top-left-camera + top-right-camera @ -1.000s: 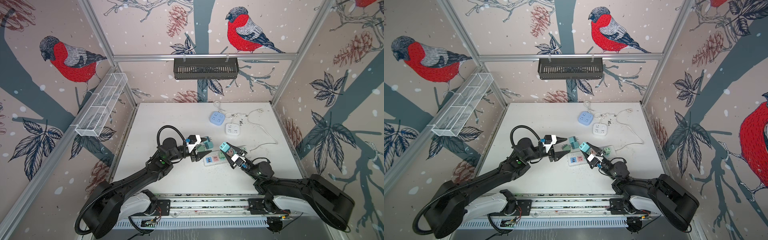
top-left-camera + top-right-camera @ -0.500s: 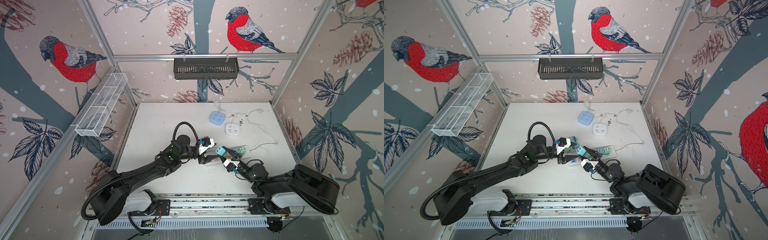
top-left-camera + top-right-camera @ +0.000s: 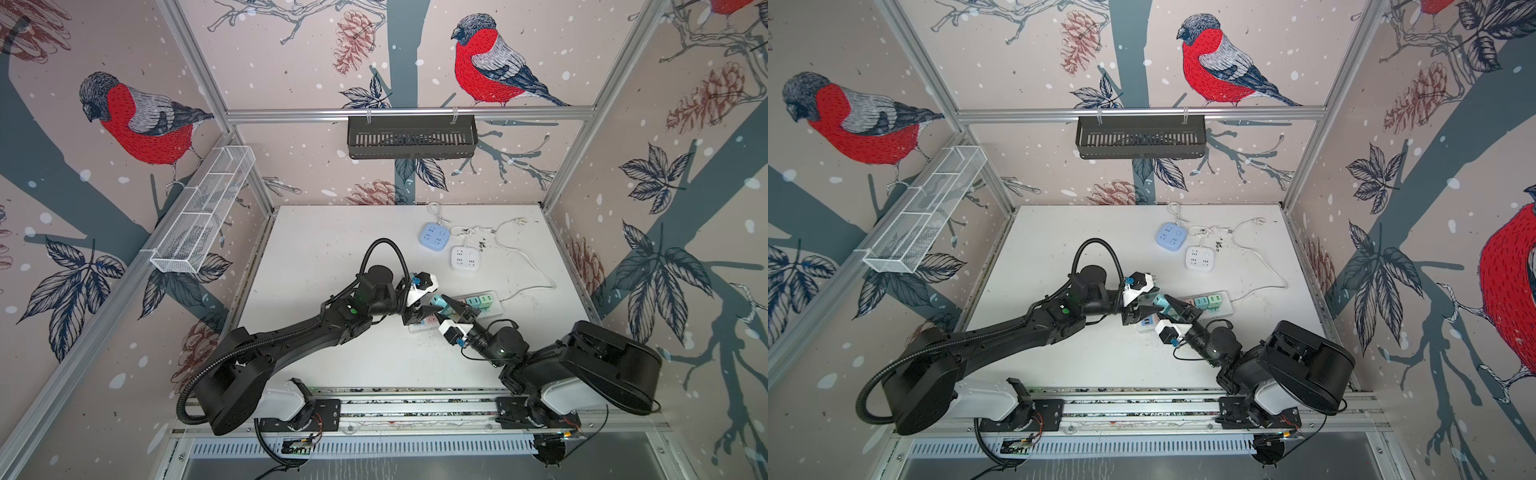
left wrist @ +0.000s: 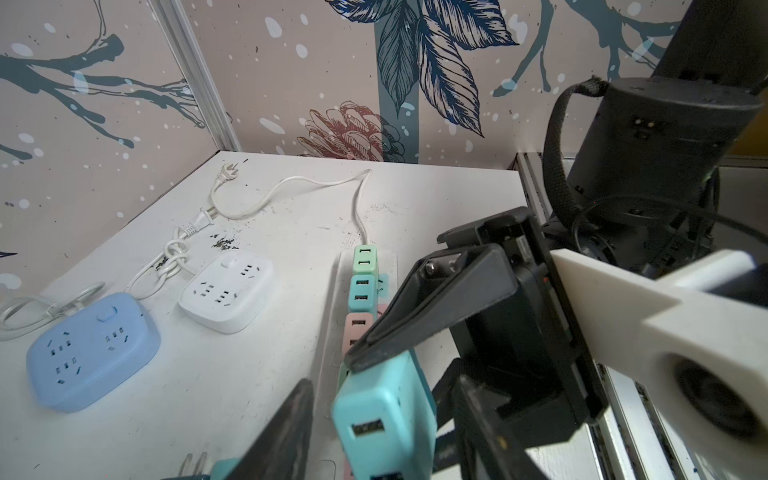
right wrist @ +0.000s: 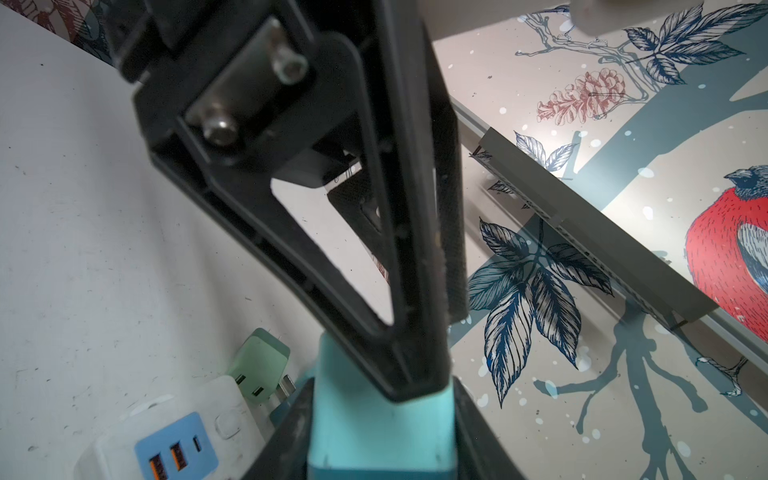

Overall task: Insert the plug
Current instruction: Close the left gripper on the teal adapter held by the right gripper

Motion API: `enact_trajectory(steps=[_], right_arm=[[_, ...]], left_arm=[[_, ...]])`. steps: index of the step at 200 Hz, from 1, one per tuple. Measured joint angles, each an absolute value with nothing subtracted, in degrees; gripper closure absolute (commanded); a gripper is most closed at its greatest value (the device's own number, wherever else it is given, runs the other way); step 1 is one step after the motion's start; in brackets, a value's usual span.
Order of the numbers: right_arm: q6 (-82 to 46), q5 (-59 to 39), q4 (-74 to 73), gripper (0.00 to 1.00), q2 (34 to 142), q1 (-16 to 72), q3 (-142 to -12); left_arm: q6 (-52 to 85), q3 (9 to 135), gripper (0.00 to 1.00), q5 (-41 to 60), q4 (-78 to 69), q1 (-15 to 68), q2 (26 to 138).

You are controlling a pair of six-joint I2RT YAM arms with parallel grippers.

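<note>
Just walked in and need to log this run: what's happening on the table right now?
Both arms meet over the white power strip mid-table. The right gripper is shut on a teal plug, held above the strip and not yet inserted. The fingers of the left gripper flank the same plug; whether they clamp it is unclear. Other chargers already sit in the strip.

Teal plug, white power strip, pale-blue square socket, pink wallpaper with red-breasted bullfinches.
</note>
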State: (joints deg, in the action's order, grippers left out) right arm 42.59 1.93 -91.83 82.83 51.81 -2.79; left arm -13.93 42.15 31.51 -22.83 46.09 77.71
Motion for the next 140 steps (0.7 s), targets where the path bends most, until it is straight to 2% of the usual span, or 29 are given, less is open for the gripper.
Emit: enact_trajectory(steps=[57, 76, 100, 126, 140], right_arm=[[43.46, 2.35, -91.88, 0.98, 80.99, 52.45, -2.31], [43.46, 2.48, -91.9, 0.98, 80.38, 52.49, -1.96], [43.46, 2.68, -91.96, 0.98, 80.4, 52.56, -2.07], [43.51, 3.18, -92.95, 0.98, 81.78, 52.56, -2.66], [43.51, 3.38, -93.38, 0.98, 82.46, 52.77, -3.01]], left_arm=[[-14.35, 42.24, 0.39, 31.38, -21.47, 46.3, 78.61], [-14.37, 42.57, 0.42, 31.38, -20.82, 46.3, 78.96], [-14.39, 42.89, 0.58, 31.77, -20.27, 46.35, 78.96], [-14.31, 43.29, 0.59, 32.38, -19.9, 46.33, 78.96], [-14.17, 43.72, 0.55, 32.32, -19.38, 46.35, 78.98]])
